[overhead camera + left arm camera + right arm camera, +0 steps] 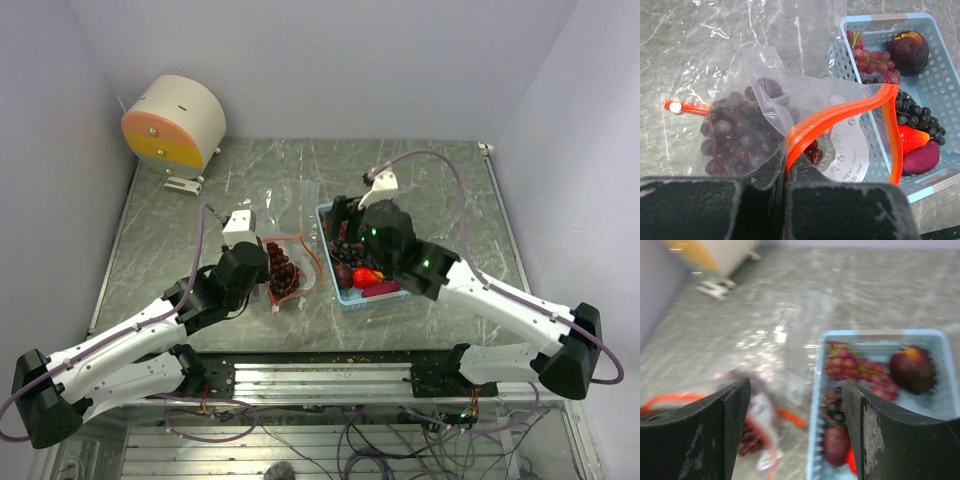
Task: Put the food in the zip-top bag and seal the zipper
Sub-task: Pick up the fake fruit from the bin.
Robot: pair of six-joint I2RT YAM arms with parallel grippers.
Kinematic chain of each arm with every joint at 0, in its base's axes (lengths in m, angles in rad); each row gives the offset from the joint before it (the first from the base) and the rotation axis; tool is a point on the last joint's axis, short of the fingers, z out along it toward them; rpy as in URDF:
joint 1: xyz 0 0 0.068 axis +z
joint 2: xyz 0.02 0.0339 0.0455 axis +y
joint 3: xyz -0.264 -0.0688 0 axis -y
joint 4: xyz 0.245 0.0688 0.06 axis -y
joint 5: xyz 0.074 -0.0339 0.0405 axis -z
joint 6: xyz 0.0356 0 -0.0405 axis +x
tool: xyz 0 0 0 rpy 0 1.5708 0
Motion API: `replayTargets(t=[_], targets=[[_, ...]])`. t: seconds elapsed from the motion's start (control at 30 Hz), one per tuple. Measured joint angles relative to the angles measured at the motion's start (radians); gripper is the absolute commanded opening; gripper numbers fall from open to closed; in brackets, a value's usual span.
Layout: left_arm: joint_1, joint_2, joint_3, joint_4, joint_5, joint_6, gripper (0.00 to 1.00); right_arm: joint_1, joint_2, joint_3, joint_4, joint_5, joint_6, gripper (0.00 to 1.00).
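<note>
Pale lilac walls close in a grey marbled table [180,230]. A cream-and-orange drum [175,125] sits well left of the blue tray [945,85], toward the back. Just left of the tray, the left gripper [785,175] is pinched together on the zipper [840,112] of the zip-top bag [760,85], which has dark red grapes [730,140] inside. The bag's mouth gapes toward the tray, its orange strip arching that way. Above the tray, the right gripper [796,400] hangs with fingers wide apart, holding nothing.
</note>
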State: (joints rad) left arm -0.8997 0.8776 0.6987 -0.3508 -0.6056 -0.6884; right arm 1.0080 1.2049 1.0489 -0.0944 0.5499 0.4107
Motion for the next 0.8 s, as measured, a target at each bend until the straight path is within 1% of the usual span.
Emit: replayTargets(t=[0.13, 0.2, 0.3, 0.47, 0.8], targets=[[0.000, -0.005, 0.005, -0.013, 0.000, 0.000, 0.07, -0.176, 0.075, 0.014, -0.108, -0.016, 0.032, 0.73], [0.000, -0.006, 0.011, -0.019, 0.000, 0.000, 0.07, -0.227, 0.130, 0.013, -0.148, -0.037, 0.032, 0.75], [0.000, -0.016, 0.013, -0.026, 0.000, 0.000, 0.07, -0.262, 0.211, 0.009, -0.178, -0.114, 0.011, 0.76], [0.000, -0.033, 0.013, -0.041, -0.002, 0.000, 0.07, -0.282, 0.317, -0.010, -0.182, -0.224, -0.034, 0.77], [0.000, -0.036, 0.013, -0.044, -0.007, 0.004, 0.07, -0.330, 0.407, -0.071, -0.140, -0.334, -0.066, 0.76]])
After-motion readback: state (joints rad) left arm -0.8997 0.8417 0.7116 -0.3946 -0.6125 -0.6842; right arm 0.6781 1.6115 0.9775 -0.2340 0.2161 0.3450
